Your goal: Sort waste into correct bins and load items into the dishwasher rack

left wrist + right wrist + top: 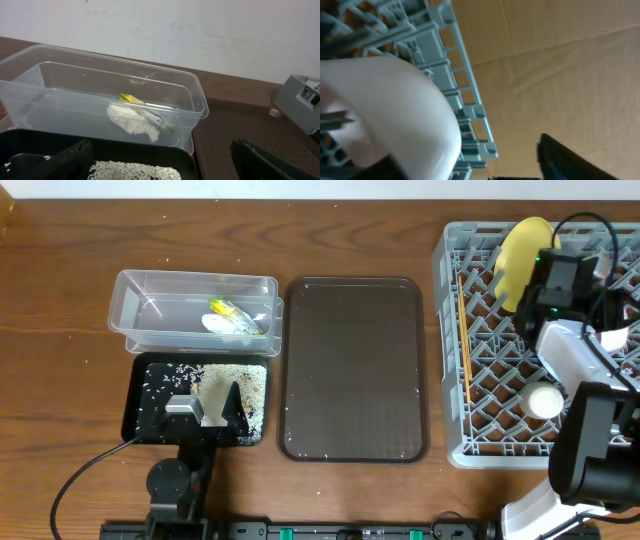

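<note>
The yellow-green wrapper (232, 317) with white scraps lies in the clear tub (150, 290); it also shows in the left wrist view (135, 116). White rice grains (222, 383) lie in the black tray (137, 395). My left gripper (210, 415) rests open and empty over that tray (165, 170). The grey rack (490, 380) holds the pale yellow plate (522, 248) on edge, the chopsticks (464, 340) along its left side and a white bowl (545, 400). My right gripper (535, 280) is opening at the white bowl, by the rack's right side. The light blue bowl is hidden.
The large dark brown serving tray (352, 370) lies between the bins and the rack. The right arm's white and black links (590, 430) hang over the rack's right side. A cable (80, 480) runs from the left arm across the front of the table.
</note>
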Robot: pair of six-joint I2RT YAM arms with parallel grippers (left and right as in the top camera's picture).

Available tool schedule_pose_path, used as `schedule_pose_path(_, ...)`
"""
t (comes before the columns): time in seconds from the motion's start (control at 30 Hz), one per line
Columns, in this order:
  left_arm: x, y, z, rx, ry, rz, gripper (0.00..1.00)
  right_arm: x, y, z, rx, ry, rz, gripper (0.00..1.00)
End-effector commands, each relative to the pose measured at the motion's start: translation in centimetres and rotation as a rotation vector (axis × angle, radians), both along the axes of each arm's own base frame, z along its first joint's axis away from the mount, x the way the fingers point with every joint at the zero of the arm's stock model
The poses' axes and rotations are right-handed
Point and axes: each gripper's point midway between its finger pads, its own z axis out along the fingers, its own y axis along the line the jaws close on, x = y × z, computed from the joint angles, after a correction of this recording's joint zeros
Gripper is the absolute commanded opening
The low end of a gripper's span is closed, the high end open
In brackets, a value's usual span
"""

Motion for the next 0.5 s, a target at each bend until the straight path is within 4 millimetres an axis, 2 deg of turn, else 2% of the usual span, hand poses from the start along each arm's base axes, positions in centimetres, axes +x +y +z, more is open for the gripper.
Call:
schedule_pose_path(0.0, 0.0, 0.0, -1.5, 0.015, 0.036, -0.001, 0.91, 0.6, 1.8, 1.4, -0.011, -0.067, 0.026, 0.77)
schedule_pose_path(0.07, 0.0, 0.0, -1.5, 0.015, 0.036, -0.001, 0.91, 1.2, 3.2, 2.3, 0.015, -0.103, 0.077, 0.79)
schedule_pose_path(0.2, 0.0, 0.0, -1.5, 0.015, 0.036, -0.001, 0.91, 2.0, 7.6, 3.7, 0.166, -0.155, 0.264, 0.78)
schedule_pose_path(0.37, 0.0, 0.0, -1.5, 0.015, 0.036, -0.001, 0.91, 0.6, 15.5, 4.5, 0.489, -0.218, 0.504, 0.77)
schedule_pose_path(0.47, 0.0, 0.0, -1.5, 0.015, 0.036, -0.001, 0.91, -1.4, 21.7, 4.8, 0.763, -0.246, 0.653, 0.77)
